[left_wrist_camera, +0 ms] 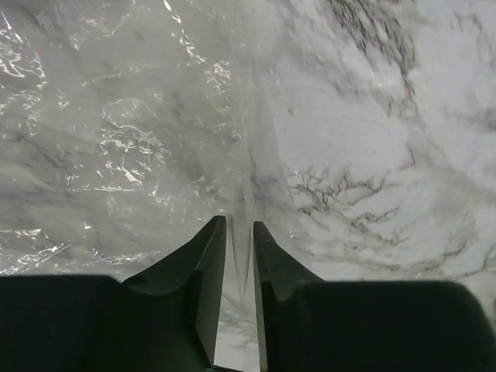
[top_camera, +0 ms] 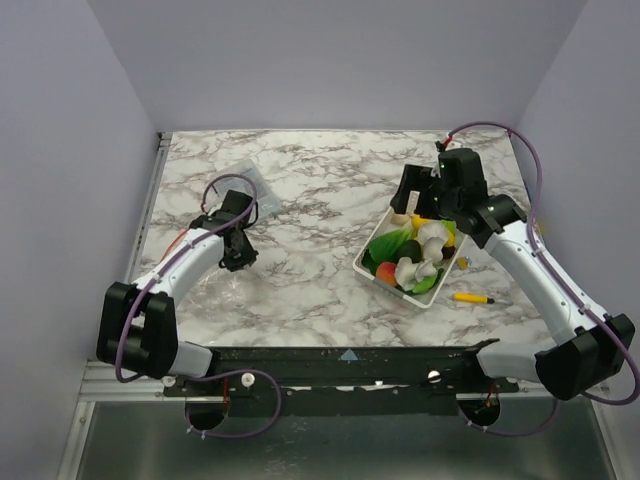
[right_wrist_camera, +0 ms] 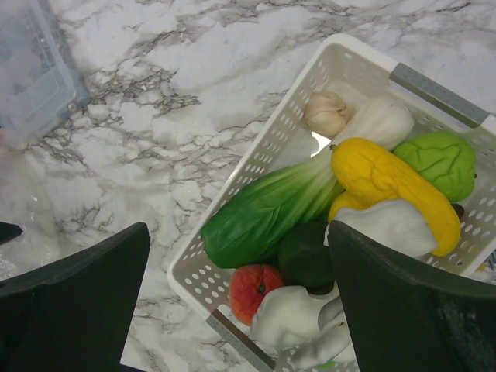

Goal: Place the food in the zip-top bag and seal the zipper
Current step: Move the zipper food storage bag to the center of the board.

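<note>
Left wrist shows left fingers (left_wrist_camera: 205, 260) closing around film of the zip-top bag (left_wrist_camera: 116, 139); right fingers (right_wrist_camera: 77, 298) spread above the food (right_wrist_camera: 380, 174).

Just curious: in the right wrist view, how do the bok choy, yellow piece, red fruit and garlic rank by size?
1. bok choy
2. yellow piece
3. red fruit
4. garlic, though the last two look nearly alike.

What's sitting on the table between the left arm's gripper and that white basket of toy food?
Nothing. In the top view, only bare marble tabletop stretches from the left gripper across to the white basket.
</note>
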